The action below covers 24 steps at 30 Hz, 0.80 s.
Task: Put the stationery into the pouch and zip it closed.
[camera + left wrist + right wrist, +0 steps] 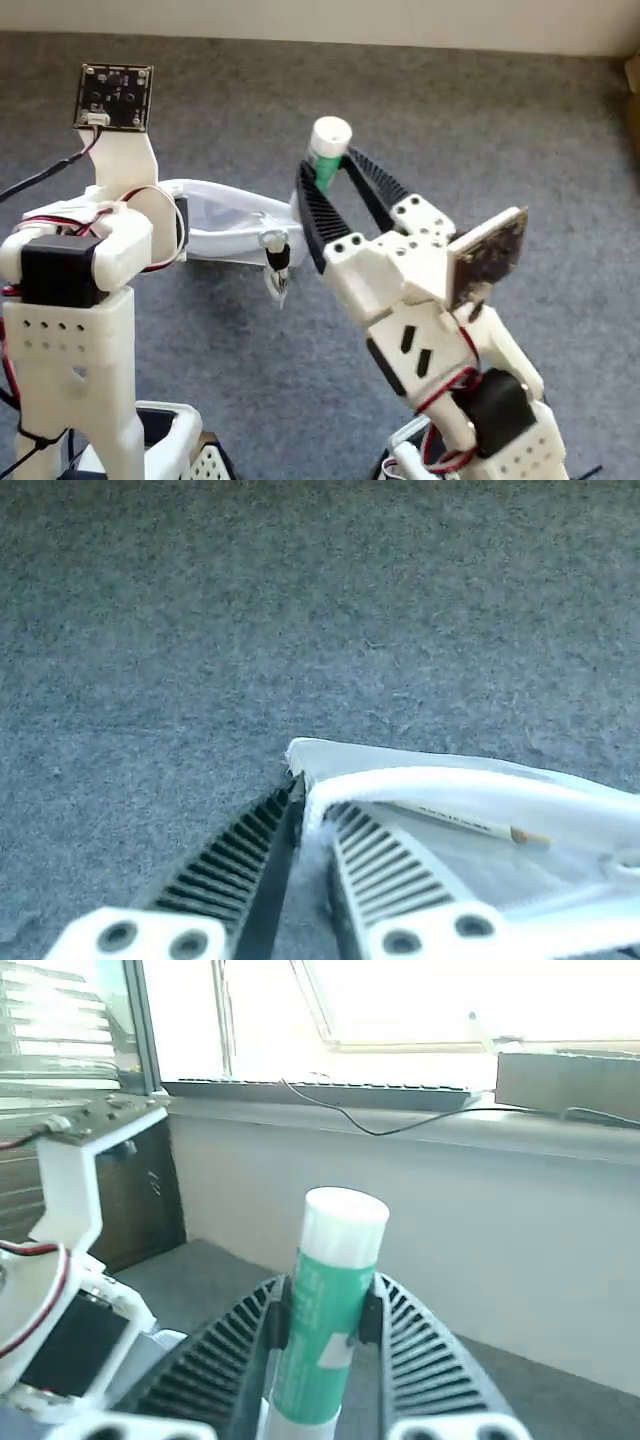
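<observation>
The right claw point(328, 166), with its black ribbed fingers point(420, 1360), is squeezed tight around a green and white glue stick point(328, 148). The glue stick stands almost straight up with its white cap on top. From the high view it sits up at the end of the soft white see-through pouch point(225, 225) that is nearest the right arm. Its bottom end is hidden behind the claw, so I cannot tell if it touches the pouch. The pouch hangs above the grey fuzzy table point(500, 130), between the two arms. The left claw point(305, 800) is pinched shut on the thick white edge of the pouch at the other end. Inside the pouch lies a thin white stick with a brown tip point(462, 823). A small dark zip pull point(278, 275) hangs off the near side of the pouch, close to the right claw. In the right wrist view the glue stick fills the gap between the two fingers.
</observation>
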{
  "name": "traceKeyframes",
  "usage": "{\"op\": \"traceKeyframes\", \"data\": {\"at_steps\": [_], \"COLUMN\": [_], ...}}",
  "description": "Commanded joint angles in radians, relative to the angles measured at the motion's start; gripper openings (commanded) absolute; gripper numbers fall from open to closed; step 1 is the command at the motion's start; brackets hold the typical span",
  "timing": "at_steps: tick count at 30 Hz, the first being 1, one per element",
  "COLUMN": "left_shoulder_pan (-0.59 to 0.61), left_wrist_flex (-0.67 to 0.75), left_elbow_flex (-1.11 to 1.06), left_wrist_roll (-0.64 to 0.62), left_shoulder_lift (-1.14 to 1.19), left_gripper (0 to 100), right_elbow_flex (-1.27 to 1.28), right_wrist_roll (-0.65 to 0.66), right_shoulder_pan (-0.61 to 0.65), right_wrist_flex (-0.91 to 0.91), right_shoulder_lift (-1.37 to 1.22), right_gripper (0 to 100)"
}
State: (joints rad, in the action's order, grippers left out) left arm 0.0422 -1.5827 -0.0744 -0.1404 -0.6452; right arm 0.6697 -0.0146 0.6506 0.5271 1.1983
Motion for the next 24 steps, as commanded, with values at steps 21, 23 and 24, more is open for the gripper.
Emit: {"op": "traceKeyframes", "data": {"at_steps": [21,23,24], "left_shoulder_pan": [-0.036,-0.036,-0.036], "left_wrist_flex": [0.006,0.006,0.006], "left_elbow_flex": [0.024,0.024,0.024], "left_wrist_roll": [-0.005,-0.005,-0.005], "left_shoulder_lift": [-0.005,-0.005,-0.004], "left_gripper": [1,1,1], "right_elbow_flex": [0.259,0.277,0.285], "right_wrist_roll": [0.015,0.015,0.015], "right_shoulder_pan": [0.154,0.165,0.166], "right_wrist_flex": [-0.628,-0.633,-0.633], "right_shoulder_lift": [-0.248,-0.229,-0.209], "right_gripper": [7.3,7.3,7.3]}}
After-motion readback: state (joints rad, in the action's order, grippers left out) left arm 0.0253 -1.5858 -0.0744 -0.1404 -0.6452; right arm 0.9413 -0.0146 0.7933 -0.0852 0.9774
